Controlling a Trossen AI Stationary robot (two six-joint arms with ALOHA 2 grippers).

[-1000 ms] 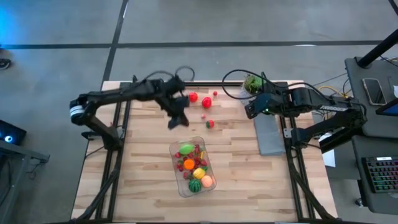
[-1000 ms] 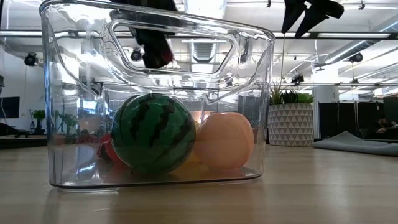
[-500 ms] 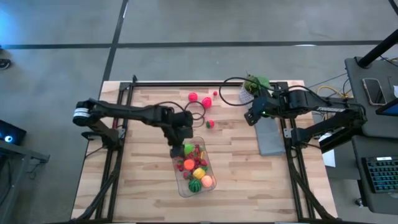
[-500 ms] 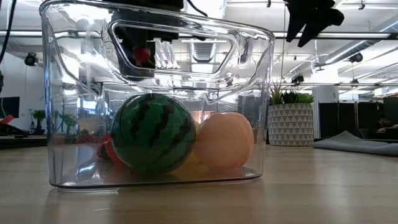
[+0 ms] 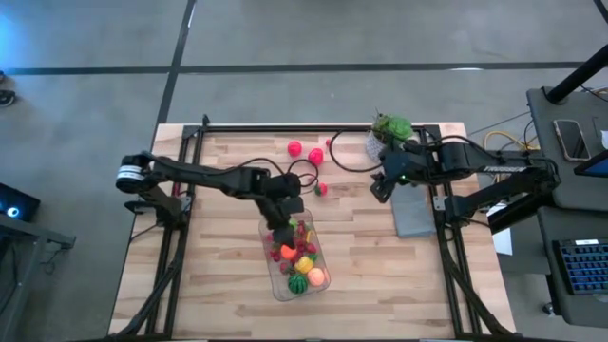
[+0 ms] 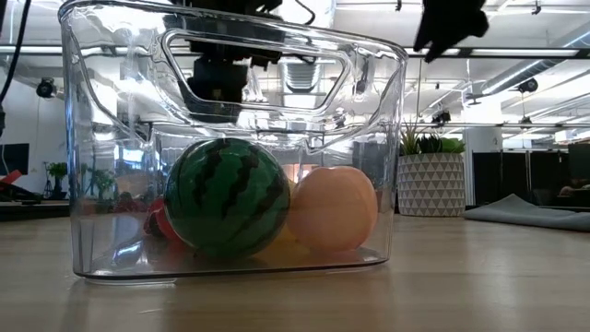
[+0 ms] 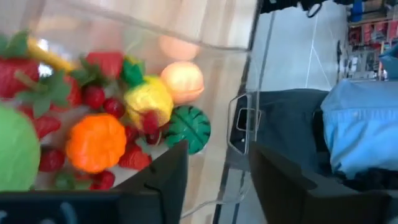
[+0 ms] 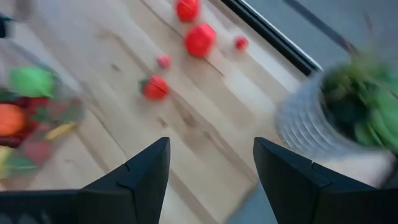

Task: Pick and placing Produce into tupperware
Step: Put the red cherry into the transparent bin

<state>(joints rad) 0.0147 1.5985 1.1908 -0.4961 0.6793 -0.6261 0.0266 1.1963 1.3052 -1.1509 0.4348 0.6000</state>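
Observation:
The clear tupperware [image 5: 296,256] stands on the table's near middle and fills the low view [image 6: 230,148]. It holds several pieces of produce: a watermelon [image 6: 227,195], a peach-coloured ball [image 6: 332,208], an orange piece [image 7: 96,142] and a lemon [image 7: 148,99]. My left gripper [image 5: 282,224] hangs over the container's far end, open and empty [image 7: 214,180]. A few red pieces [image 5: 315,157] lie loose on the far middle of the table and also show in the right wrist view [image 8: 200,39]. My right gripper [image 5: 377,190] hovers right of them, open and empty [image 8: 211,180].
A potted plant [image 5: 389,128] in a white pot stands at the far right, close to my right arm. A grey cloth [image 5: 413,204] lies at the right edge. Bare wood shows left of the container and along the near edge.
My left gripper has moved toward the near edge, from the loose pieces to above the container's far end, and has come lower. The red piece seen between its fingers in the low view no longer shows there. My right gripper has drifted a little toward the near edge.

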